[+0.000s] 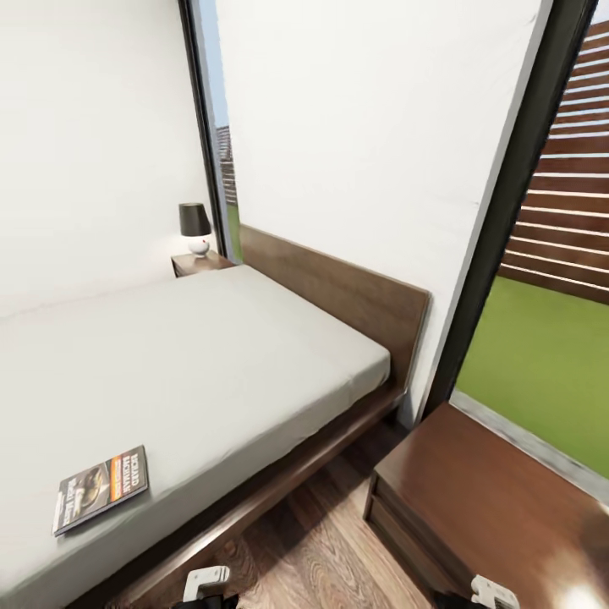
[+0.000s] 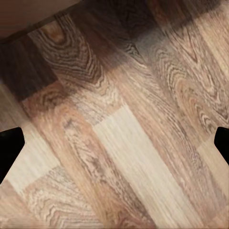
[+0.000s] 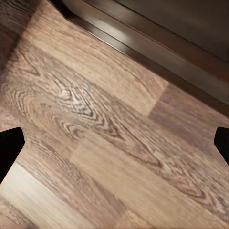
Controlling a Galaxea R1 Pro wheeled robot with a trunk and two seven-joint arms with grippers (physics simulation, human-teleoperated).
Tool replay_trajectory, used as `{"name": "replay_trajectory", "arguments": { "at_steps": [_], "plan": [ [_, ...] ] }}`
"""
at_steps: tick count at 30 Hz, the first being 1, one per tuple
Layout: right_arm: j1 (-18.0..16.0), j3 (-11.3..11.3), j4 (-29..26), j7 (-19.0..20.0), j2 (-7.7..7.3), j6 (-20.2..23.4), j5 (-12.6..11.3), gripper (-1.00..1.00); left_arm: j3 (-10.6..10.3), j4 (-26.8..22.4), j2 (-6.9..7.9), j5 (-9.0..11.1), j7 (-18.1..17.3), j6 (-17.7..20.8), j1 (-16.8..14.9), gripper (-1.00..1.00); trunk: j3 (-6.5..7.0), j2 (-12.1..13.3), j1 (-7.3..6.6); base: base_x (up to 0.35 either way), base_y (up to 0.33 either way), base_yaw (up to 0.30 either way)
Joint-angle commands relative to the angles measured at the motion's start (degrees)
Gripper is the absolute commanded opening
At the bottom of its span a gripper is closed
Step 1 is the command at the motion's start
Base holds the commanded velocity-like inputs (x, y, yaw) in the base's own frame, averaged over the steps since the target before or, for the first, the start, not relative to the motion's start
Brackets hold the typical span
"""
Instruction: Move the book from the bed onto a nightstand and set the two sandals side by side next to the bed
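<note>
The book [image 1: 101,488], dark with an orange band, lies flat on the pale grey mattress of the bed [image 1: 211,364], close to its near edge. One nightstand [image 1: 200,263] stands beyond the bed by the headboard, with a lamp on it. A second nightstand [image 1: 495,507] is at the near right, beside the window. The sandals are out of view. My left gripper [image 2: 114,148] hangs open over bare wood floor, its dark fingertips [image 2: 9,149] wide apart. My right gripper [image 3: 114,148] is open too, above the floor near a dark wooden base [image 3: 157,43].
A black-shaded lamp [image 1: 194,227] stands on the far nightstand. A tall dark-framed window [image 1: 507,211] runs behind the near nightstand. A strip of plank floor [image 1: 321,541] separates the bed base from that nightstand. White parts of my arms [image 1: 205,584] show at the bottom edge.
</note>
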Motion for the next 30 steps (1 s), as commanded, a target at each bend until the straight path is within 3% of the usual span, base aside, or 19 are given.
{"name": "replay_trajectory", "arguments": {
  "at_steps": [1, 20, 30],
  "plan": [
    [0.0, 0.5, 0.0, 0.2, -0.03, 0.0, -0.6, 1.0, 0.1, 0.1, -0.02, 0.4, -0.2, -0.1, -0.1, 1.0, -0.05, 0.0, -0.01, 0.001, -0.001, 0.292],
    [0.0, 0.5, 0.0, 0.2, -0.03, 0.0, -0.6, 1.0, 0.1, 0.1, -0.03, 0.4, -0.2, -0.1, 0.0, 1.0, -0.05, 0.0, -0.01, 0.002, -0.002, 0.292],
    [0.0, 0.5, 0.0, 0.2, -0.03, 0.0, -0.6, 1.0, 0.1, 0.1, -0.02, 0.4, -0.2, -0.1, 0.0, 1.0, -0.05, 0.0, -0.01, 0.191, -0.181, 0.292]
  ]
}}
